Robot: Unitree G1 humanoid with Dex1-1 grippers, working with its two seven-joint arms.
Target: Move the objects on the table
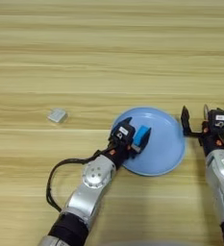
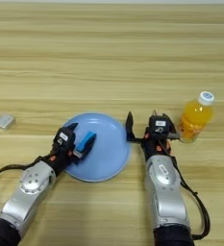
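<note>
My left gripper point(image 1: 134, 138) is opening around a small flat blue bar point(image 1: 142, 136), releasing it over the left part of the round light-blue plate point(image 1: 167, 146). A tiny grey-silver block point(image 1: 57, 115) lies on the table to the left of the plate. At the plate's right rim stands my right gripper point(image 2: 141, 121), open, with nothing between its fingers. Just right of that gripper is a white-capped bottle of orange drink point(image 2: 195, 119), upright and apart from it.
The wooden table point(image 2: 108, 57) stretches bare of things behind the plate and both arms. A black cable point(image 1: 53, 178) loops out from my left forearm on the near left.
</note>
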